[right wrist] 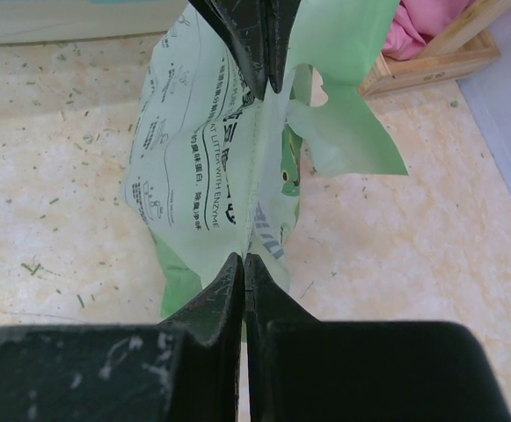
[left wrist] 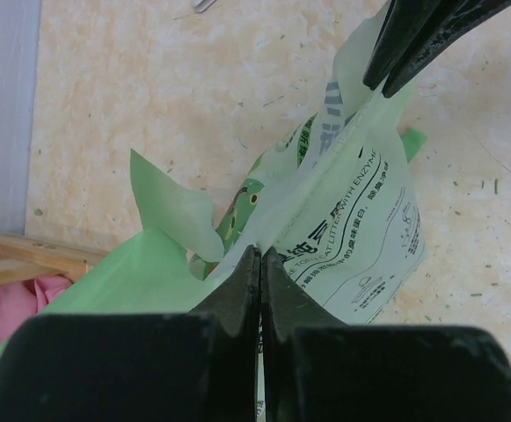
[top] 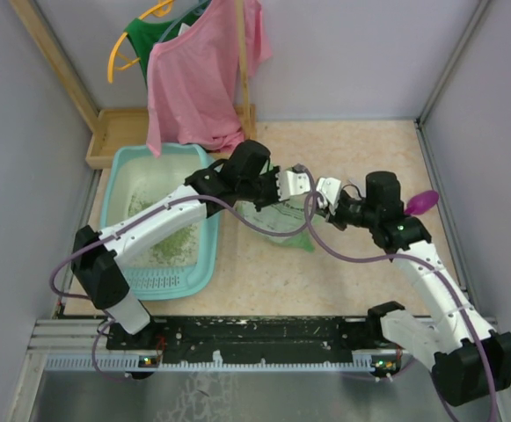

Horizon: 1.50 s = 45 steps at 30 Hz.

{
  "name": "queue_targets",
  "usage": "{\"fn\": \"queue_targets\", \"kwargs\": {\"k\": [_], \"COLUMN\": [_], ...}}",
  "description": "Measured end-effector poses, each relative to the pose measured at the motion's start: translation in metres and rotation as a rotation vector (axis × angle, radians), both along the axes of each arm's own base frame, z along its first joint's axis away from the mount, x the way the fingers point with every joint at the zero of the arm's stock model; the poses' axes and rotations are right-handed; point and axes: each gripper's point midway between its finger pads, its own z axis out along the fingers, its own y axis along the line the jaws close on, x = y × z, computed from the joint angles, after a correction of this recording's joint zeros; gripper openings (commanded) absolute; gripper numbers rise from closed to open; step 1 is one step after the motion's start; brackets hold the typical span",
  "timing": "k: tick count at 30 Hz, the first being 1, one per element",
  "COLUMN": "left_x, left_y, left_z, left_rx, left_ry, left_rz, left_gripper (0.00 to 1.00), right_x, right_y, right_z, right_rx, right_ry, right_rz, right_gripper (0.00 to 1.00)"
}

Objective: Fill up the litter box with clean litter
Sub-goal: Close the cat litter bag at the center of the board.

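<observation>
Pale speckled table [top: 361,149] between lilac walls [top: 26,176]. The teal litter box [top: 163,280] sits at the left edge, thin olive litter [top: 171,246] scattered over its whitish base. Mid-table, the left gripper [left wrist: 259,264] and right gripper [right wrist: 242,268] each pinch the printed bag [left wrist: 361,229] tight. Wrist views show stray granules [right wrist: 31,266].

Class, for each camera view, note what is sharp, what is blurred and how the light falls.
Left wrist: print on the bag is sharp, the left claw close and soft-edged. Right wrist: print also legible, the right claw dark, slightly blurred. Top external: even light, faint shadows, no glare on the litter box.
</observation>
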Motion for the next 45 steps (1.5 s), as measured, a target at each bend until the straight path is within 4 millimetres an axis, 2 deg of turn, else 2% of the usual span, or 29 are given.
{"fn": "queue_targets", "kwargs": {"k": [5, 7, 9, 12, 15, 18, 24, 27, 29, 31, 34, 37, 41, 43, 45], "left_x": [0.003, 0.004, 0.007, 0.015, 0.019, 0.020, 0.019, 0.019, 0.019, 0.019, 0.019, 0.019, 0.019, 0.018, 0.018], "left_y": [-0.001, -0.001, 0.001, 0.009, 0.014, 0.015, 0.015, 0.015, 0.015, 0.015, 0.015, 0.015, 0.016, 0.016, 0.016], "left_z": [0.001, 0.002, 0.003, 0.003, 0.003, 0.003, 0.003, 0.002, 0.002, 0.002, 0.002, 0.002, 0.003, 0.003, 0.004], "left_rx": [0.004, 0.004, 0.010, 0.023, 0.031, 0.033, 0.031, 0.030, 0.029, 0.028, 0.026, 0.026, 0.028, 0.029, 0.029], "left_ry": [0.001, -0.002, -0.010, -0.022, -0.022, -0.020, -0.012, -0.008, -0.006, -0.004, -0.001, -0.001, 0.000, 0.003, 0.005], "left_rz": [0.008, 0.014, 0.030, 0.068, 0.092, 0.097, 0.103, 0.105, 0.107, 0.109, 0.112, 0.113, 0.114, 0.115, 0.116], "left_gripper": [0.00, 0.00, 0.00, 0.00, 0.00, 0.00, 0.00, 0.00, 0.00, 0.00, 0.00, 0.00, 0.00, 0.00, 0.00], "right_x": [0.002, 0.004, 0.007, 0.018, 0.032, 0.050, 0.076, 0.093, 0.105, 0.120, 0.152, 0.172, 0.184, 0.186, 0.180], "right_y": [-0.004, -0.010, -0.018, -0.047, -0.076, -0.103, -0.130, -0.142, -0.154, -0.165, -0.183, -0.193, -0.189, -0.186, -0.186], "right_z": [0.003, 0.007, 0.011, 0.015, 0.010, -0.003, -0.054, -0.077, -0.097, -0.109, -0.109, -0.098, -0.091, -0.099, -0.112], "right_rx": [0.008, 0.018, 0.021, 0.006, -0.015, -0.073, -0.197, -0.228, -0.252, -0.255, -0.223, -0.192, -0.170, -0.177, -0.196], "right_ry": [-0.002, -0.005, -0.011, -0.023, 0.000, 0.042, 0.109, 0.139, 0.214, 0.278, 0.315, 0.302, 0.312, 0.336, 0.378], "right_rz": [-0.030, -0.066, -0.117, -0.277, -0.444, -0.579, -0.675, -0.705, -0.734, -0.764, -0.824, -0.855, -0.830, -0.814, -0.804], "right_gripper": [0.01, 0.16, 0.24, 0.38, 0.42, 0.45, 0.46, 0.42, 0.40, 0.39, 0.39, 0.38, 0.38, 0.38, 0.38]}}
